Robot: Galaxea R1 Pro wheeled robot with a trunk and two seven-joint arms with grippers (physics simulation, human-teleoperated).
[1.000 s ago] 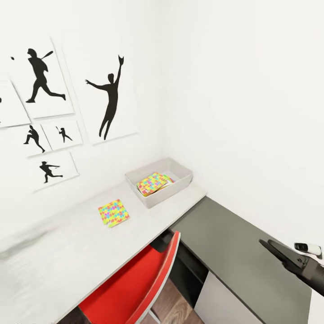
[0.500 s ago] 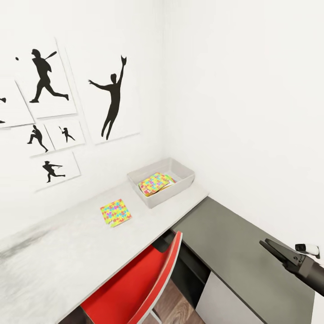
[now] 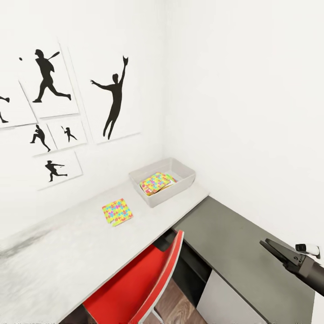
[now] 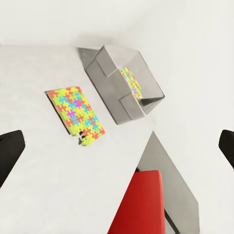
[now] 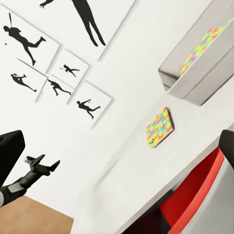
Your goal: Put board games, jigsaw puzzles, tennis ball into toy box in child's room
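The light grey toy box [image 3: 185, 173] stands at the far end of the pale table [image 3: 67, 252], near the room's corner. One jigsaw puzzle [image 3: 154, 182] lies tilted inside it, over other flat coloured edges I cannot identify. The second jigsaw puzzle [image 3: 117, 211] lies flat on the table, a short way from the box; it is also seen in the left wrist view [image 4: 75, 114] and the right wrist view [image 5: 160, 127]. My right gripper [image 3: 270, 245] hovers over the dark grey corner section [image 3: 234, 238]. Both grippers [image 4: 117, 146] [image 5: 117, 151] are open and empty. Board games, tennis ball and bed are out of view.
A red chair [image 3: 139, 288] is tucked under the table below the loose puzzle. Black sports silhouette prints [image 3: 112, 101] hang on the white wall behind the table. White drawers [image 3: 220, 301] sit under the dark section, with wood floor [image 3: 173, 306] beside the chair.
The head camera has turned slightly, so the whole picture has slid a little to the right. The puzzles, box and right gripper have kept their places.
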